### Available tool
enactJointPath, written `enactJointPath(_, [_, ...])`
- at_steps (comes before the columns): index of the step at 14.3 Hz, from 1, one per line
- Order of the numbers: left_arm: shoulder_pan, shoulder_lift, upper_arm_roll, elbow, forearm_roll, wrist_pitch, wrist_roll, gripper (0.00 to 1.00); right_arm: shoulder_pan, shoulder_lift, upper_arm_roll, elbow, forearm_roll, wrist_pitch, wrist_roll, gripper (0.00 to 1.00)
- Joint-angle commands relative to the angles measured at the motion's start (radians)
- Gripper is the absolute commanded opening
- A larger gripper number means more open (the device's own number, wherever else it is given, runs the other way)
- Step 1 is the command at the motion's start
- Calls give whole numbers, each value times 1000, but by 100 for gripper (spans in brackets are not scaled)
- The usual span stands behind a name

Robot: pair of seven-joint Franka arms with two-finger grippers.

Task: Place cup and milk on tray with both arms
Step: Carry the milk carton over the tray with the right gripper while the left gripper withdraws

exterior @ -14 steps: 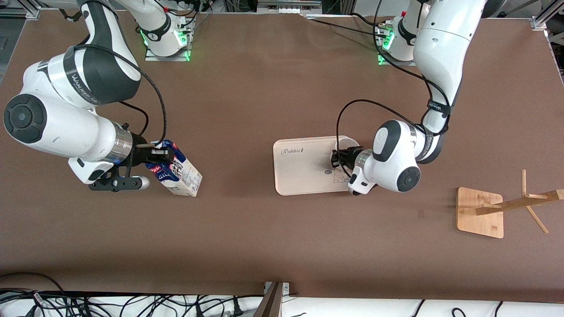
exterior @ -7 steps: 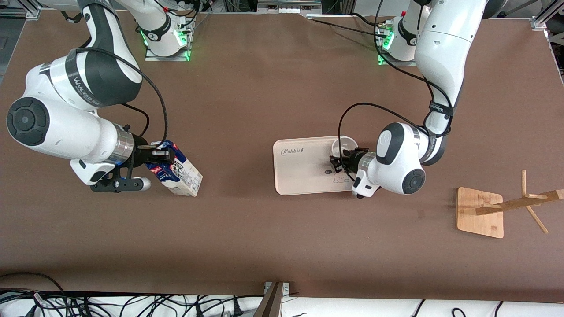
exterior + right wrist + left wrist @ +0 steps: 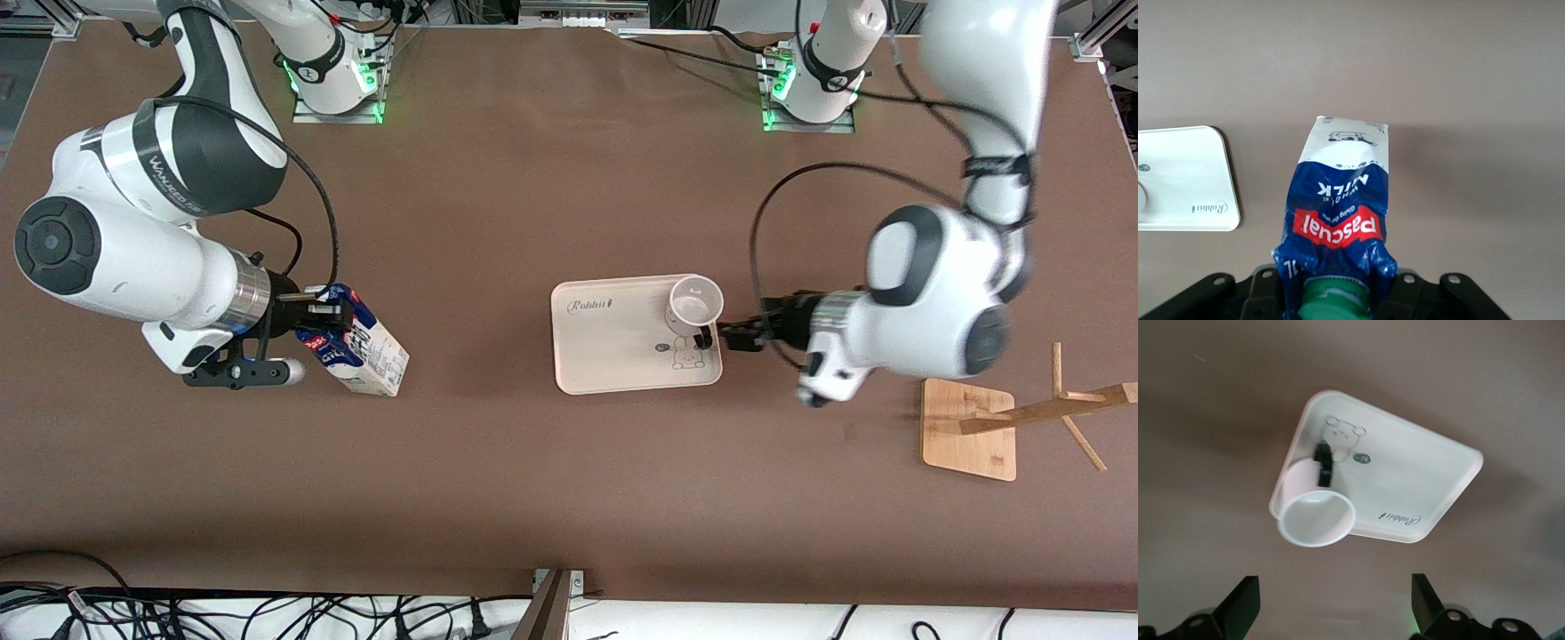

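Now the cup (image 3: 694, 304) stands on the tray (image 3: 605, 356), just off the left gripper's (image 3: 734, 338) wide-spread fingertips; the right gripper (image 3: 322, 311) clamps the milk (image 3: 364, 348), well apart from the tray.

White arms (image 3: 133, 258), black joint bands, black cables, green base lights, black grippers (image 3: 733, 338)

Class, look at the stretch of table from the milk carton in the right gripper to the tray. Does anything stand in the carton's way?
Nothing visible does. The milk, held by the right gripper, has bare brown table between it and the tray. The cup sits at the tray's end toward the left arm, leaving space nearer the carton.
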Motion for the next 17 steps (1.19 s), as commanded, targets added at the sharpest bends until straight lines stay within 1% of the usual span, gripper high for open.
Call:
enactJointPath(1, [87,-148,-9,-61,150,-13,12,100,41,-7,2,6,37,1,93,40])
enactJointPath(3, [96,-225,-12,-64,320,-44,145,100,106,-9,3,7,34,-3,75,40])
enactJointPath(4, [105,-272,-15,-91,388,-51,207,100,159,-7,2,7,20,-3,42,40])
enactJointPath(6, [127,-373,-30,-160,467,-48,241,100,239,-1,0,9,-26,-2,-43,40])
enactJointPath(7, [137,-418,-39,-193,505,-45,252,100,276,8,0,9,-37,0,-117,40])
enactJointPath(9, [176,-470,-90,-231,575,-44,252,100,322,22,-2,18,-43,0,-192,40])
enactJointPath(10, [193,-481,-110,-244,589,-33,252,100,337,28,0,27,-41,0,-198,40])
enactJointPath(13, [203,-525,-116,-325,597,30,252,100,350,50,2,38,-17,1,-201,40])
enactJointPath(16, [196,-524,-118,-313,596,27,252,100,342,105,-2,81,90,18,-161,39])
enactJointPath(17, [190,-524,-119,-310,596,27,250,100,338,125,-2,98,104,36,-128,39])
